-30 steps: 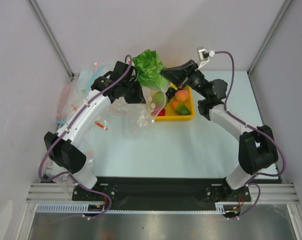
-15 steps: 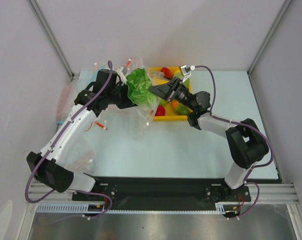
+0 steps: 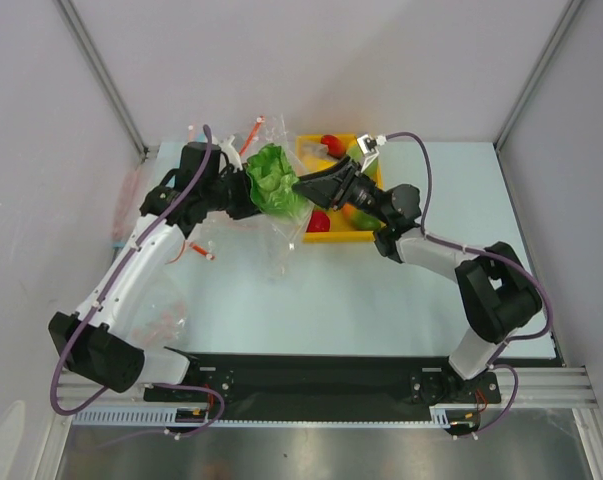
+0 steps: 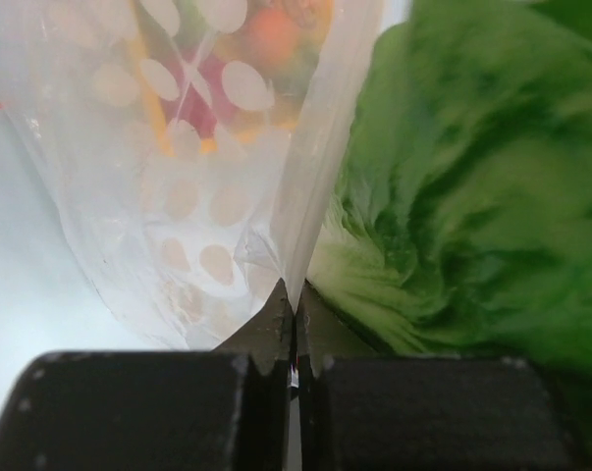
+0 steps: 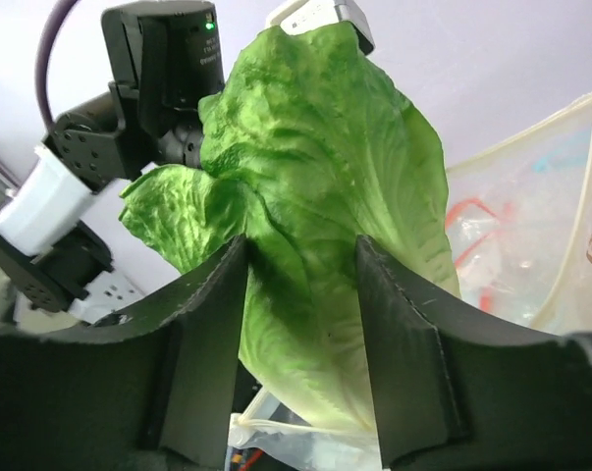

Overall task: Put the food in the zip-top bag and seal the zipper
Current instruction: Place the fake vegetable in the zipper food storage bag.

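The green-and-white cabbage [image 3: 271, 180] hangs at the mouth of the clear polka-dot bag [image 3: 281, 238], above the table. My right gripper [image 3: 303, 190] is half open around the cabbage's lower part; in the right wrist view the leaf [image 5: 315, 186] fills the gap between both fingers [image 5: 209, 334]. My left gripper [image 3: 247, 190] is shut on the bag's mouth edge, pinched at the fingertips in the left wrist view [image 4: 294, 299], with the dotted bag [image 4: 192, 186] left and the cabbage [image 4: 472, 196] right of them. A round red fruit [image 3: 319, 222] lies in the tray. A light green round fruit lies at the tray's back right. I cannot make out the zipper strip.
The yellow tray [image 3: 378, 232] stands behind the bag, holding another red fruit [image 3: 332, 145] and an orange one [image 3: 359, 213]. Plain clear bags with red strips lie at the left [image 3: 131, 200], front left [image 3: 161, 315] and back [image 3: 251, 130].
My right gripper has brought the cabbage down and left to the bag's mouth. My left gripper has moved left with the bag's edge, pulling the bag away from the tray.
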